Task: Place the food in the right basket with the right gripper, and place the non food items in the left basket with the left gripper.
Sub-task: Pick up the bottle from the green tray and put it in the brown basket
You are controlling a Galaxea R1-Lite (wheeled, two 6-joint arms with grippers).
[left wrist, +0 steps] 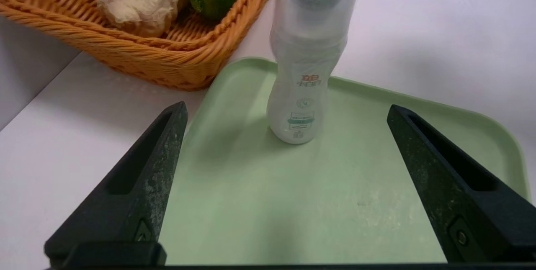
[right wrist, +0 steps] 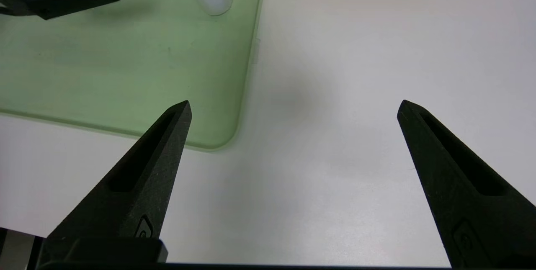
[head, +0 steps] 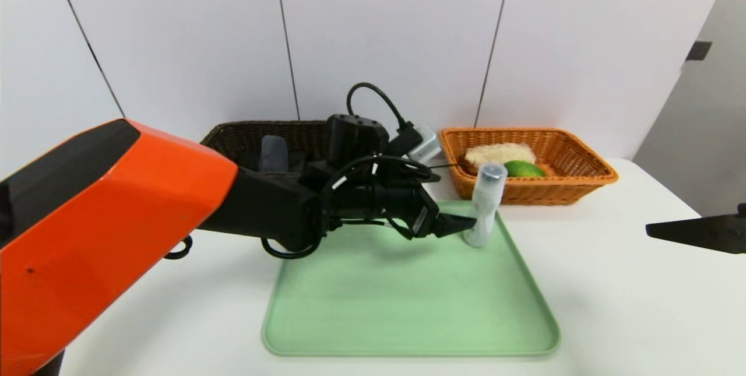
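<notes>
A white bottle with a clear cap (head: 485,204) stands upright at the far right corner of the green tray (head: 408,294). My left gripper (head: 466,225) reaches across the tray and stands open just short of the bottle (left wrist: 307,73), with nothing between its fingers (left wrist: 159,165). The dark left basket (head: 245,134) holds a grey item (head: 273,153). In the orange right basket (head: 559,181) lie a pale lumpy food piece (head: 498,153) and a green lime (head: 523,168). At the right edge of the table, my right gripper (right wrist: 295,103) hangs open and empty over bare tabletop.
Both baskets sit against the white wall at the back. The orange basket (left wrist: 138,58) is close to the bottle and the tray's far corner. The tray's near right corner (right wrist: 222,136) lies beside the right gripper. White table (head: 612,294) spreads out right of the tray.
</notes>
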